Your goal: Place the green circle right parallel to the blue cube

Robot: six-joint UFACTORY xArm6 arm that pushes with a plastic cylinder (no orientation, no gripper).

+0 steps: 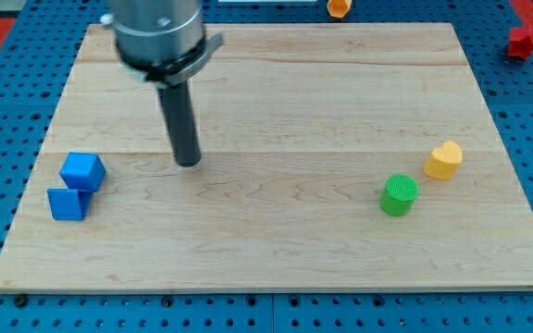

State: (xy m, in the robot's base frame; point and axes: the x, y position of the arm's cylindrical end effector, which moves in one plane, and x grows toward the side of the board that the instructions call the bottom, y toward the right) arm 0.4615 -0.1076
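Note:
The green circle (399, 195) is a short green cylinder standing on the wooden board at the view's right. The blue cube (83, 171) sits at the view's left, touching a second blue block (68, 203) just below it. My tip (189, 163) rests on the board right of the blue cube, about a hand's width away, and far to the left of the green circle. It touches no block.
A yellow heart-shaped block (444, 159) lies just up and right of the green circle. The wooden board (276, 83) lies on a blue pegboard. Off the board, an orange block (340, 7) sits at the view's top and a red block (524, 42) at the top right.

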